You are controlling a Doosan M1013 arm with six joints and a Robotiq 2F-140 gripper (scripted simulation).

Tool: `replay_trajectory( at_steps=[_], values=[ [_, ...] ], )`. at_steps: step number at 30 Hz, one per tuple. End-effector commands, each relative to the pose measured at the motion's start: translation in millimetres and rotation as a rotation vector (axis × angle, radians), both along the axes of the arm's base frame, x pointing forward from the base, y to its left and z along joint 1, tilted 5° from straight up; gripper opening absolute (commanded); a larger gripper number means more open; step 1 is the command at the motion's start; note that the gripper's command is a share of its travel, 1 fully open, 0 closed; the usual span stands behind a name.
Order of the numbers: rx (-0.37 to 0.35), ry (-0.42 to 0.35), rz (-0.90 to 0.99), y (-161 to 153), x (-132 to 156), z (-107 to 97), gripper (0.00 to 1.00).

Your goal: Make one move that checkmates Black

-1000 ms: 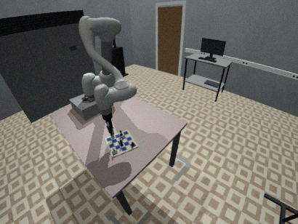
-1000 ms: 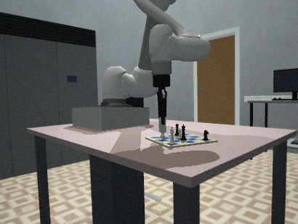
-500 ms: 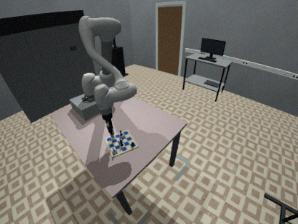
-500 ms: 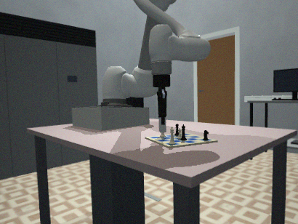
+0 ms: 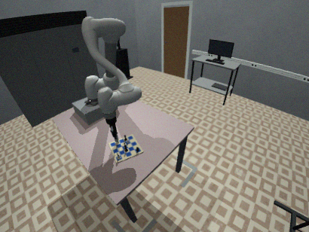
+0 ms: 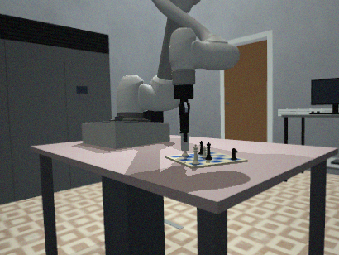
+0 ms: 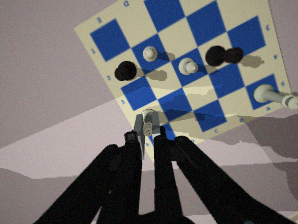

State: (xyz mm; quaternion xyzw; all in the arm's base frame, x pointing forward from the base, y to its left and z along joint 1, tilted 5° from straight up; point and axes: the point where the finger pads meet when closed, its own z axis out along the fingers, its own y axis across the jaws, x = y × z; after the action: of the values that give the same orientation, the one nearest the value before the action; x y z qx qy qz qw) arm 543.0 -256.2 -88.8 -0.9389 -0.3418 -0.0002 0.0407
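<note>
A small blue and cream chessboard (image 5: 133, 142) (image 6: 223, 159) (image 7: 210, 15) lies on the pink table (image 5: 158, 120) (image 6: 269, 161). My gripper (image 5: 114, 135) (image 6: 183, 142) (image 7: 148, 122) points straight down at the board's corner nearest the arm base and is shut on a white piece (image 7: 148, 120) (image 6: 184, 152) there. In the wrist view, a black piece (image 7: 125, 70), two white pawns (image 7: 149, 52) (image 7: 187, 65), one more black piece (image 7: 215, 55) (image 7: 233, 54) and a tall white piece (image 7: 265, 93) stand on other squares. I cannot tell whether the held piece touches the board.
The arm's grey base block (image 5: 84, 109) (image 6: 124, 134) stands at the table's back. The table edge runs close to the board on the front side. A desk with a monitor (image 5: 220, 49) and a door (image 5: 175, 38) are far off.
</note>
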Motion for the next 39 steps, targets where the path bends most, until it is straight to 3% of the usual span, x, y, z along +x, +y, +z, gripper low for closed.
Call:
replay_trajectory(
  at_steps=[1,25,29,37,39],
  values=[
    [0.000,0.000,0.000,0.1,0.0,0.0,0.00],
    [0.000,0.000,0.000,-0.2,0.1,3.2,0.00],
    [0.000,0.000,0.000,-1.4,0.5,19.4,0.00],
    [0.000,0.000,0.000,-5.9,2.1,77.0,0.00],
    [0.000,0.000,0.000,-6.3,2.3,83.1,0.00]
  ],
)
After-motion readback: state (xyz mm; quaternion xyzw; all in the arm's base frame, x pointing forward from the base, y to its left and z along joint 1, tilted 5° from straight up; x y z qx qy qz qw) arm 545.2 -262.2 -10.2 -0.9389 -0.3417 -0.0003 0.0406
